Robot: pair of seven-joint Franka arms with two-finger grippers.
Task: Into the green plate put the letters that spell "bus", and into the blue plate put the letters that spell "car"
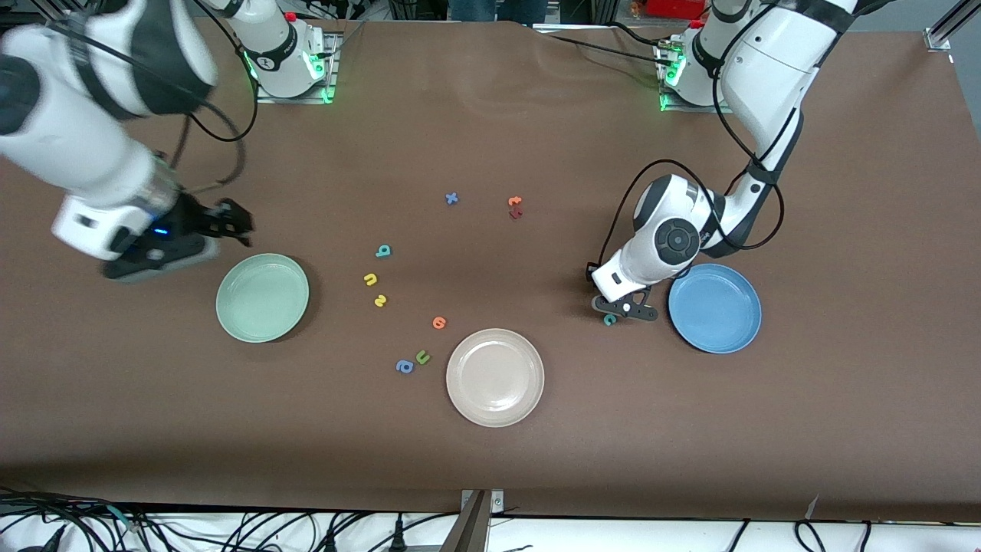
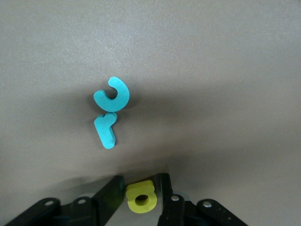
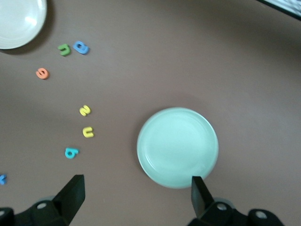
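My left gripper (image 1: 618,308) (image 2: 141,195) is low at the table beside the blue plate (image 1: 714,308), shut on the yellow "a" (image 2: 138,189). The teal "c" (image 2: 106,102) and teal "r" (image 2: 106,132) lie touching each other on the cloth just ahead of it. The teal "b" (image 1: 382,251) (image 3: 71,152), yellow "u" (image 1: 370,279) (image 3: 88,132) and yellow "s" (image 1: 380,300) (image 3: 84,110) lie mid-table beside the green plate (image 1: 262,297) (image 3: 178,147). Both plates are empty. My right gripper (image 1: 230,221) (image 3: 136,193) hangs open over bare cloth next to the green plate.
A beige-white plate (image 1: 495,377) sits nearest the front camera. Around it lie an orange letter (image 1: 438,323), a green "u" (image 1: 422,356) and a blue "a" (image 1: 405,366). A blue "x" (image 1: 451,198) and orange and dark red letters (image 1: 515,207) lie nearer the bases.
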